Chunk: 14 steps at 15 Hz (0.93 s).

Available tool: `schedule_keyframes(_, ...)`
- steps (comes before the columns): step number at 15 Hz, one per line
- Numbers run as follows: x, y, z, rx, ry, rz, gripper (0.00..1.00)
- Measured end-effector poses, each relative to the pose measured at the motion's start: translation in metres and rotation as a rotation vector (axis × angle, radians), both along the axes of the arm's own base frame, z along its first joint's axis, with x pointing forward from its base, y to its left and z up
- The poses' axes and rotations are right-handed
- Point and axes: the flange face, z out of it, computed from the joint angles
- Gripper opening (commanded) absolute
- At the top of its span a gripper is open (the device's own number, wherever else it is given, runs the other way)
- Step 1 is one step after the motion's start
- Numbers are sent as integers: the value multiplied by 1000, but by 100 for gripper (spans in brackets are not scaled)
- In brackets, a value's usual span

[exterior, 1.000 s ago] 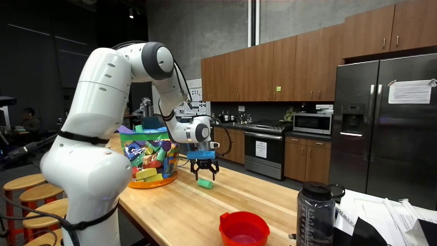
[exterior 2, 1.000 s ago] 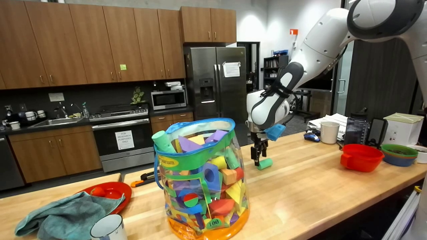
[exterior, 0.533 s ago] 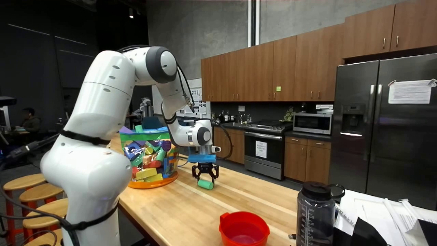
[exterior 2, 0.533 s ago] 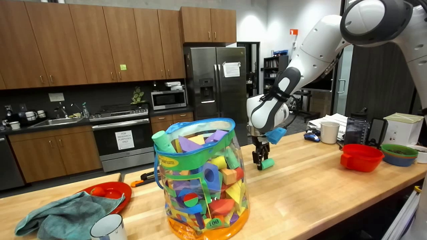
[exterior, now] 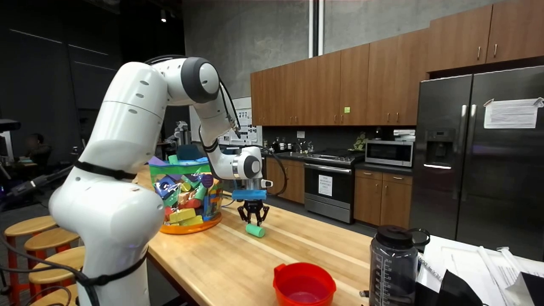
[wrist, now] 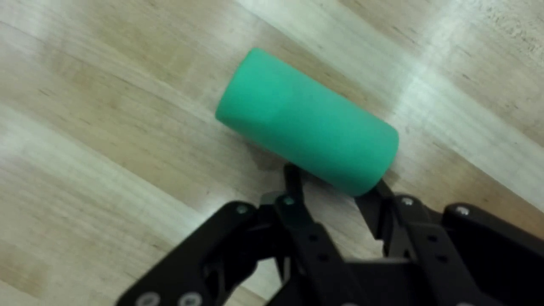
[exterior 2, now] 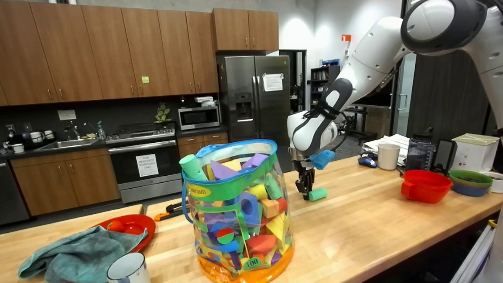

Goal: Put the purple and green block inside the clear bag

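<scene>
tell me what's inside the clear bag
Inside the clear bag: a green cylinder poking out at the top, purple wedges beside it, and red, orange, yellow and blue blocks lower down. Whatever sits in the middle is covered by outer blocks and can't be seen.

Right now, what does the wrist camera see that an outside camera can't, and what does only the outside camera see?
Only the wrist view shows the small shiny screws on the gripper and the fine wood grain of the table. Only in an exterior view do you see the clear bag full of blocks, the towel, the red bowl and the fridge. Both show the gripper close to the green block, which lies on its side on the table.
</scene>
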Motion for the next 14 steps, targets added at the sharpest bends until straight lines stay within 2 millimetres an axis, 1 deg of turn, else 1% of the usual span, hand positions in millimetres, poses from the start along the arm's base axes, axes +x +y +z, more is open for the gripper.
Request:
schedule_keyframes(1,0,0,0,1,0,-2,69)
schedule_keyframes(4,1,-2,2,16,-8,3,88)
schedule_keyframes(6,1,1,7,58,-8,35,99)
schedule_keyframes(7,0,4,12,90,-3,57,100)
schedule_keyframes(9,-7,16,24,166,36,105,100)
schedule_keyframes(11,-19,26,39,220,109,154,100)
schedule_keyframes(14,-34,31,54,236,196,205,100)
